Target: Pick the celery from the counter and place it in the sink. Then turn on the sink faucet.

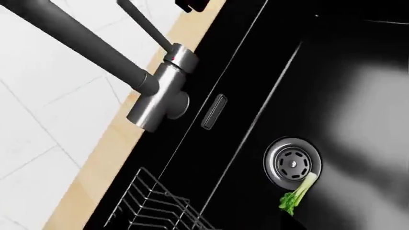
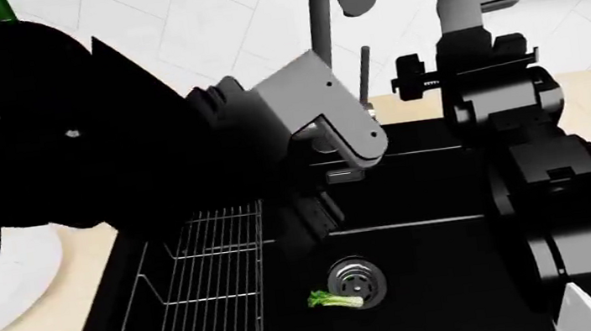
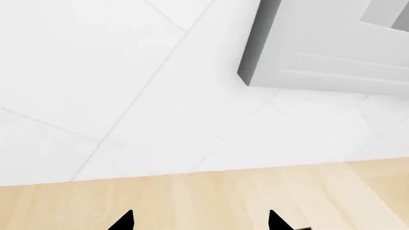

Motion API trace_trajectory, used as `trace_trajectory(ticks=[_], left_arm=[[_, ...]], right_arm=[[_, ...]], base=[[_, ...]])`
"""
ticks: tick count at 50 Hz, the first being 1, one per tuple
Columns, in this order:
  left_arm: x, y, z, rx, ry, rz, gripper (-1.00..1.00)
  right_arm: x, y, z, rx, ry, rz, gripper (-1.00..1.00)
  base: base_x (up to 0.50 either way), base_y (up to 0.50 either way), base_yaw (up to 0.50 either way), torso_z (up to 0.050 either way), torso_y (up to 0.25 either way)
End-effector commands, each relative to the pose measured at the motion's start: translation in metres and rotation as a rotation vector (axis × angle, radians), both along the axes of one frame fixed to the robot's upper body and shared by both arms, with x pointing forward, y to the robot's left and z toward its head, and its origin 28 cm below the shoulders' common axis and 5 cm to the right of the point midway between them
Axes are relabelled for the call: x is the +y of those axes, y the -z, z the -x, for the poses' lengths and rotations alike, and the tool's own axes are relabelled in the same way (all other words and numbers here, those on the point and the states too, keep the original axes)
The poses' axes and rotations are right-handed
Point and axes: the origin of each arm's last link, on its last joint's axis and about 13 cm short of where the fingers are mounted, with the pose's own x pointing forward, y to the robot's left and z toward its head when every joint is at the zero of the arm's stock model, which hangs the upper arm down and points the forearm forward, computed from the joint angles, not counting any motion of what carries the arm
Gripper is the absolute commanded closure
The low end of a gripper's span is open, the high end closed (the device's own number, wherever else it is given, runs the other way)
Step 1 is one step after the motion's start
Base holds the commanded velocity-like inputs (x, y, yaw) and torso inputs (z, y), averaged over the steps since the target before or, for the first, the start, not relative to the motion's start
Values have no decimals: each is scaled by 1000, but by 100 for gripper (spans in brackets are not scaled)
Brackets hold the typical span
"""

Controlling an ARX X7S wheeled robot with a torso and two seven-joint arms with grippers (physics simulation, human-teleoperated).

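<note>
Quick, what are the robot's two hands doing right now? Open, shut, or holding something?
Left hand: cannot be told; its fingers are not clearly visible in any view.
Right hand: open, holding nothing, over the counter.

Rendered home kitchen. Matte black sink (image 2: 438, 224) with steel drain (image 2: 356, 280) and wire rack (image 2: 203, 287) was set in a beige wood-look counter (image 3: 255, 191), grey faucet (image 1: 153, 91) behind it. White tiled wall (image 3: 96, 72) and white plate (image 2: 6, 286) fit too.

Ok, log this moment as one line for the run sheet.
celery: in sink, at drain | faucet: lever not yet gripped | left gripper: above sink, by wire rack | right gripper: open, empty, above counter
</note>
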Motion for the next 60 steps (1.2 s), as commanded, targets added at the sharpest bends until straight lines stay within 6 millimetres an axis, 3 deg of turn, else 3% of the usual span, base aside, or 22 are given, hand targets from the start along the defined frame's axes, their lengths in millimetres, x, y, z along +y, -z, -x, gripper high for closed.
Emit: trace_trajectory(ticks=[1, 9, 20, 28, 36, 51, 60], left_arm=[[43, -49, 33, -174, -60, 256, -100], [67, -52, 36, -252, -170, 401, -100], [72, -56, 34, -277, -200, 447, -100], [73, -53, 21, -302, -252, 533, -100], [77, -51, 11, -350, -341, 547, -100], [80, -50, 10, -341, -326, 574, -100], [77, -48, 7, -340, -327, 558, -100]], right_arm=[[8, -1, -1, -12, -40, -35, -100], [5, -1, -2, -28, -30, -24, -100], [-4, -10, -1, -35, -58, -50, -100], [-10, -17, -1, -30, -176, -92, -100], [-11, -19, 20, -23, -236, -121, -100], [-9, -19, 53, -23, -295, -122, -100], [0, -20, 53, -24, -325, -129, -100]], base=[[0, 0, 0, 0, 0], [0, 0, 0, 0, 0], [0, 0, 0, 0, 0], [0, 0, 0, 0, 0], [0, 0, 0, 0, 0], [0, 0, 0, 0, 0], [0, 0, 0, 0, 0]])
